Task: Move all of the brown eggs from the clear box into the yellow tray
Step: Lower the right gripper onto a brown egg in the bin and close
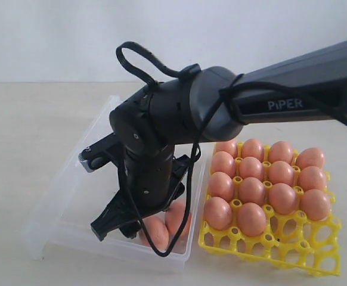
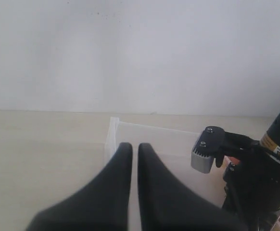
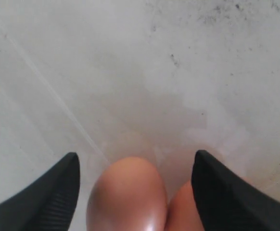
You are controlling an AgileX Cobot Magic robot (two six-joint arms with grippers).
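Pale worktop (image 1: 30, 119), plain white wall (image 1: 42, 36) behind. The right arm (image 1: 293, 83) comes in from the right with its forearm nearly level. Its wrist is bent sharply down into the clear box (image 1: 54, 208), which lies just beside the yellow tray (image 1: 281, 253), on the tray's left. A black cable (image 1: 132, 59) loops over the wrist.

The right hand (image 3: 135, 161) points down at the box's near corner on the tray side. Its fingers are part open on either side of one of two brown eggs (image 1: 161, 226), which lie touching each other on the box floor. Gaps show between finger and shell, so nothing is gripped.

Fourteen more eggs (image 1: 251, 190) sit in the tray. Two cells at the right of its near row stand empty.

The left hand (image 2: 134, 147), seen only by its own camera, points toward a box corner. Its fingers are drawn to a thin slit and hold nothing.
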